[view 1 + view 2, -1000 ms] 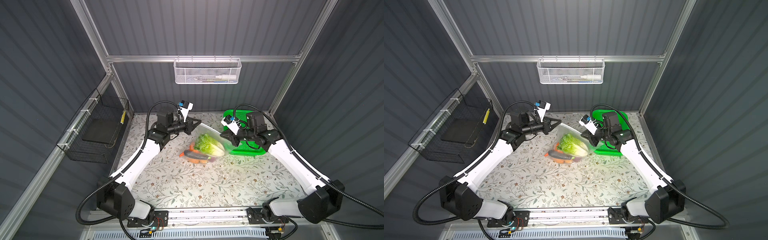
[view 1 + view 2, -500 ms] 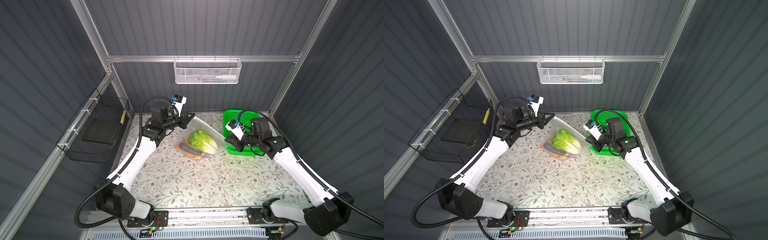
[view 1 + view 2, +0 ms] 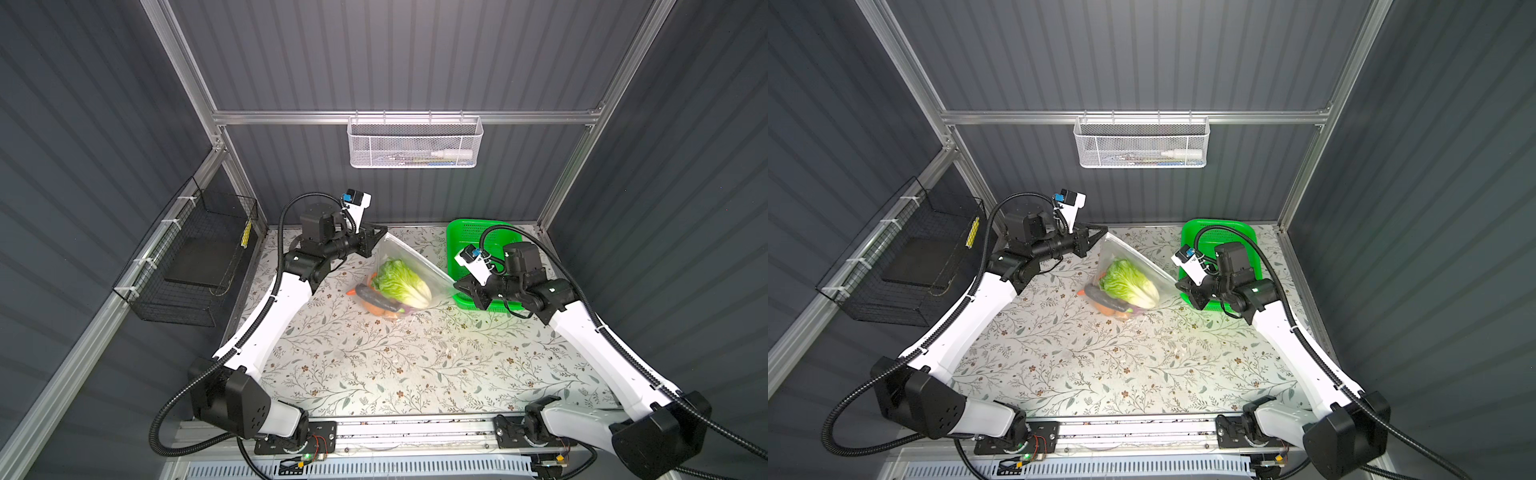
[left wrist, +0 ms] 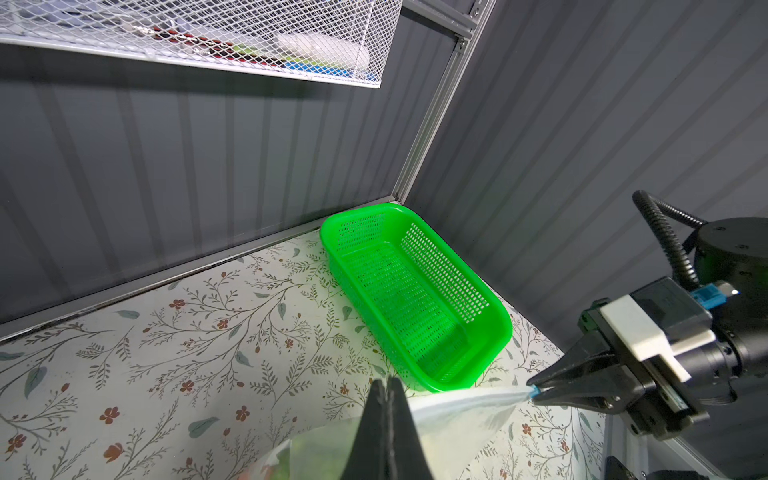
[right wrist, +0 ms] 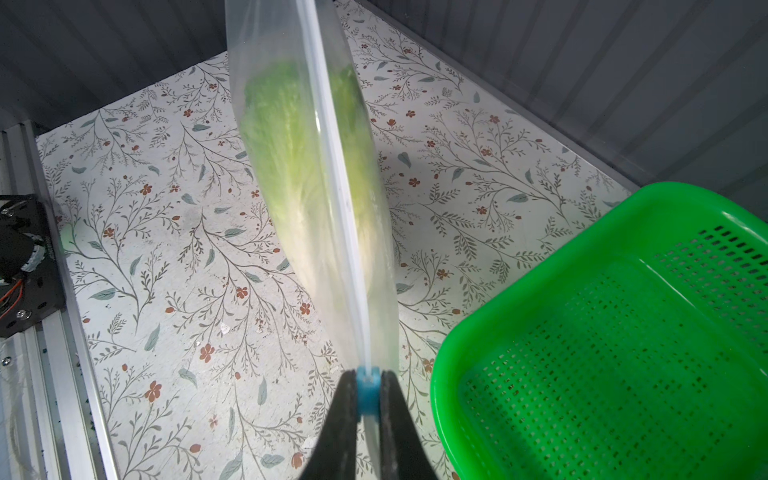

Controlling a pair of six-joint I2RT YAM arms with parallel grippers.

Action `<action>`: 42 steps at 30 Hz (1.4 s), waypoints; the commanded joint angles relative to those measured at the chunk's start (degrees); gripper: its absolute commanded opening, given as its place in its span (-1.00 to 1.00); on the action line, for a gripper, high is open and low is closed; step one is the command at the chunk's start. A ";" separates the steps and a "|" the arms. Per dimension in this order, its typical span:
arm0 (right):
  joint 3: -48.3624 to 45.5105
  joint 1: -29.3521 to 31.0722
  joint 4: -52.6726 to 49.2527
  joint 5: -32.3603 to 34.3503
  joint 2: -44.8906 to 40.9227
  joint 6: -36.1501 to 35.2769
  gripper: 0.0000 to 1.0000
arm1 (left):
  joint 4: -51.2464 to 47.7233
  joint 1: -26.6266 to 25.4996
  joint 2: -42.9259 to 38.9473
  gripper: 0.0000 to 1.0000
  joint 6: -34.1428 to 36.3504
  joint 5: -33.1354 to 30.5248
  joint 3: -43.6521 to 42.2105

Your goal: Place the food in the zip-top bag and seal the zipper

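Overhead stereo pair, wrist close-ups sharing zip-top bag (image 5: 274,137)

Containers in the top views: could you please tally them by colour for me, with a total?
Green plastic basket: 1
White mesh basket: 1
Black wire basket: 1
Clear zip-top bag: 1
Total: 4

no legible text, yellow tag (image 3: 247,234) on black wire basket (image 3: 166,307) too small to read, item labels inside white mesh basket (image 3: 374,145) blurred in every view
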 commanded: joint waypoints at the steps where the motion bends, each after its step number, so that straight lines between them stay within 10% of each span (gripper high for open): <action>1: -2.13 -0.85 -6.51 3.30 -0.13 0.87 -0.79 | 3.79 2.23 -0.37 -1.00 0.92 -3.70 0.97; 42: -3.60 -1.73 -8.02 7.85 -2.15 1.42 -0.80 | 3.74 2.76 -0.81 -1.00 0.63 -2.44 0.88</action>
